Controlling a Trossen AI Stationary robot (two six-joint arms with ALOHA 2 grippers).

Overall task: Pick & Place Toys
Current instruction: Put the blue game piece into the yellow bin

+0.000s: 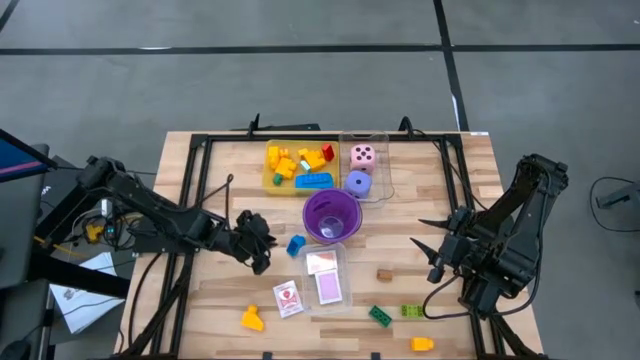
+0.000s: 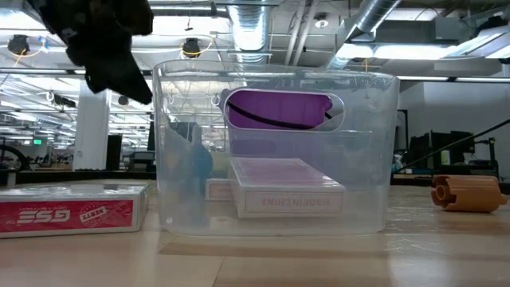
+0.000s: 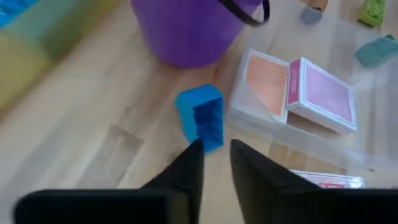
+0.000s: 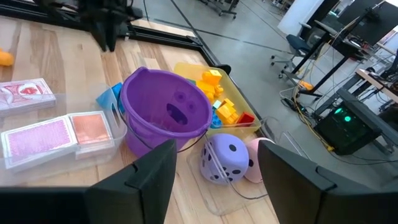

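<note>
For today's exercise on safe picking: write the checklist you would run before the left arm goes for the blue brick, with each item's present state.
1. Blue brick free on the table, just ahead of the left gripper: ok.
2. Left jaws wide enough for the brick: not ok, only a narrow gap.
3. Purple cup clear of the brick: ok, close.
4. Clear tray with card boxes apart from the brick: ok.
5. Right gripper waiting far off, jaws open: ok.
</note>
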